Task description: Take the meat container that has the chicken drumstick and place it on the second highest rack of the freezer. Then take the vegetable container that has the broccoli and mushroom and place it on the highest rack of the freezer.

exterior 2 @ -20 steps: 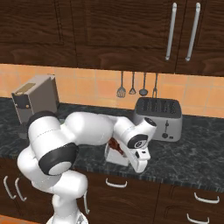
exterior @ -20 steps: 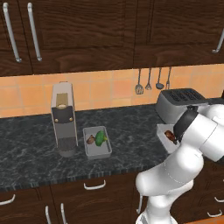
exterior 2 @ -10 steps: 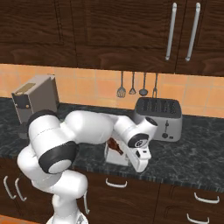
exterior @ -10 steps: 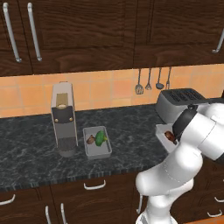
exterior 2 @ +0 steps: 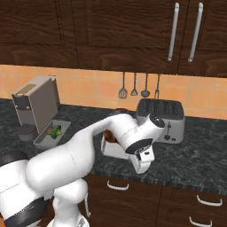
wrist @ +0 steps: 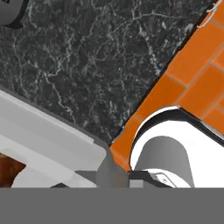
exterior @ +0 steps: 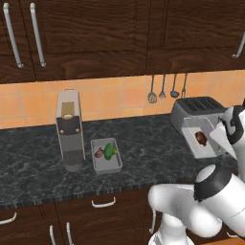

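Note:
The meat container [exterior: 205,147], a grey tray, hangs tilted above the counter in front of the toaster. The reddish-brown chicken drumstick [exterior: 201,139] lies inside it. My gripper [exterior: 221,136] is shut on the tray's right rim. From the right base view the tray [exterior 2: 110,148] sits partly behind my hand, with the drumstick [exterior 2: 109,135] peeking over it. In the hand view the tray's rim [wrist: 52,144] and the drumstick [wrist: 8,168] lie at the lower left. The vegetable container [exterior: 105,158] rests on the counter, holding the broccoli [exterior: 110,150] and the mushroom [exterior: 99,153].
A coffee machine [exterior: 69,129] stands left of the vegetable container. The toaster [exterior: 196,109] is right behind the lifted tray. Utensils [exterior: 165,88] hang on the tiled wall. Dark cabinets run above the counter [exterior: 143,143]. The orange floor [wrist: 192,74] lies below its edge.
My gripper has shut on the meat container's rim. The tray has come up off the counter and tilted, and my hand has risen with it.

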You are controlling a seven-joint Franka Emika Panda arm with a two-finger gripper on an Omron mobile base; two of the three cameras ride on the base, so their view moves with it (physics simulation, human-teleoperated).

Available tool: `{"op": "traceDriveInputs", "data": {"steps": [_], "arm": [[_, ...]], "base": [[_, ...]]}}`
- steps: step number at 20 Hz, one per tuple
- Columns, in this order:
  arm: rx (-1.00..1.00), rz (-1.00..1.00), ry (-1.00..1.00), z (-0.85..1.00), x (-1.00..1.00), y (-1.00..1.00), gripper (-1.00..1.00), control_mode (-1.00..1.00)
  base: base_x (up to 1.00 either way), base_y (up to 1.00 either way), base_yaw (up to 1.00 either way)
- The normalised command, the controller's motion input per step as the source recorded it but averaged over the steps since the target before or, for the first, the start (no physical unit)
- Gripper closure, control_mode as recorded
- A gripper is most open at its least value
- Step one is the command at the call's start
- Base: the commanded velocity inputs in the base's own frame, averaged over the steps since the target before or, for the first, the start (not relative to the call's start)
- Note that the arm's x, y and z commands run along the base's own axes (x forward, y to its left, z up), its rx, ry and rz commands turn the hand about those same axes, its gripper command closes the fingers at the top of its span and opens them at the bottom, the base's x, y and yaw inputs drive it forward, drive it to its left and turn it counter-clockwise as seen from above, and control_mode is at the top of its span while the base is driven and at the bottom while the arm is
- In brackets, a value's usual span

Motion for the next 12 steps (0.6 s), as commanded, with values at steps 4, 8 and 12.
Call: {"op": "traceDriveInputs", "data": {"steps": [4, 8, 12], "arm": [[-0.12, -0.09, -0.03, 0.74, -0.40, 1.00, 1.00, -1.00], [-0.11, -0.06, 0.00, 0.20, -0.71, 1.00, 1.00, -1.00], [-0.09, 0.01, -0.12, -0.10, -0.50, 0.47, 1.00, 1.00]], "base": [[0.00, 0.00, 0.00], [0.00, 0.00, 0.00], [-0.50, 0.23, -0.29]]}}
